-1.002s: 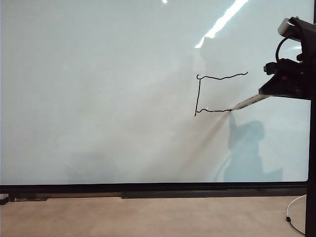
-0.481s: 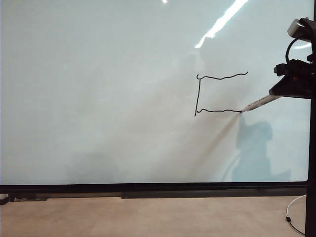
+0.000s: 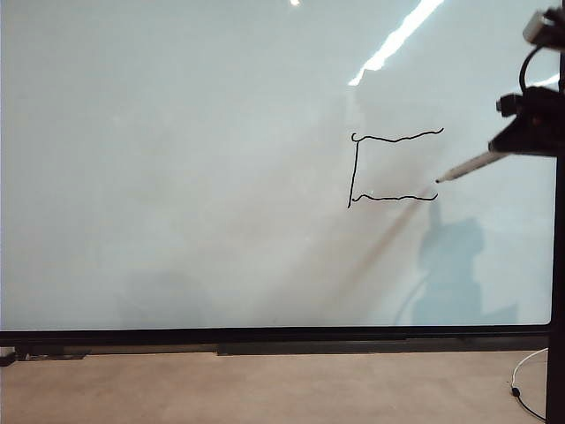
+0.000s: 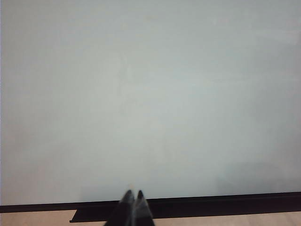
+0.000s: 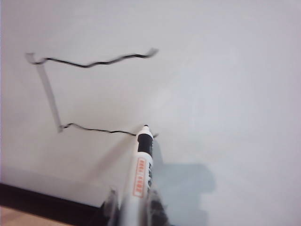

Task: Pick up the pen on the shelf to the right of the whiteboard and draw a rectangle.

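Left gripper is idling low by the whiteboard's bottom edge, fingers pressed together. Right gripper is pinching the pen at its barrel; light, stiff, slick plastic, probably prone to slipping. Tip is hovering near the unfinished rectangle's open right side, toward the board's right edge.

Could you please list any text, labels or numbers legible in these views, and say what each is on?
Pen, held in the right gripper: an orange-red label with pale characters, too blurred to read.
Whiteboard: only the unfinished hand-drawn rectangle, no writing.
Left gripper: no markings visible.
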Motion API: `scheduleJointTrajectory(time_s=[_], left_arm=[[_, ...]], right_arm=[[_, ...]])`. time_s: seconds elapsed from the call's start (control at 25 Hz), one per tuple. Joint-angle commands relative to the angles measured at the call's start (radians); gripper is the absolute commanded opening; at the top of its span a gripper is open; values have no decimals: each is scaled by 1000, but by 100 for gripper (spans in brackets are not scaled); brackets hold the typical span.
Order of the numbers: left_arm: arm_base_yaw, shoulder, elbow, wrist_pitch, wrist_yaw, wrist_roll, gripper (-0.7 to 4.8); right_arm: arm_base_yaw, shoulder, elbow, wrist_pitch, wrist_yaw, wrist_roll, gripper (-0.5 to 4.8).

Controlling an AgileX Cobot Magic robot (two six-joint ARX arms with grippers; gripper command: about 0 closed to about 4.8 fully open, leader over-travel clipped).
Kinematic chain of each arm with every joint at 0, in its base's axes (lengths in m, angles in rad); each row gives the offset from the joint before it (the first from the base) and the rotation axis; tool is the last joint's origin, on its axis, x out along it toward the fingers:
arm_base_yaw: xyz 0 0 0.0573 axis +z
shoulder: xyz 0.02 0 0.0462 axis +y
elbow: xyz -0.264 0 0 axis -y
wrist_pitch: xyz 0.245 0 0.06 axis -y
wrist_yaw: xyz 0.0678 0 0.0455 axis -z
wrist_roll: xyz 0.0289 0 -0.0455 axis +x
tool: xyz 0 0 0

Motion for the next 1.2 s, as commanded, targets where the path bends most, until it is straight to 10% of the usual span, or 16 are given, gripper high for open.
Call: scheduleJointTrajectory(time_s=[0.04,0.6,1.2], left_arm=[[2,0,3,12,3,-3,-4],[2,0,3,12,4,-3,-5],[2,0,3,12,4,-3,-5]], right_arm=[[5,-77,3,-118,26,-68,-6],[127,-133,177,-556,204,-499,-6],[127,-43,266,-601,241,-577,-6]])
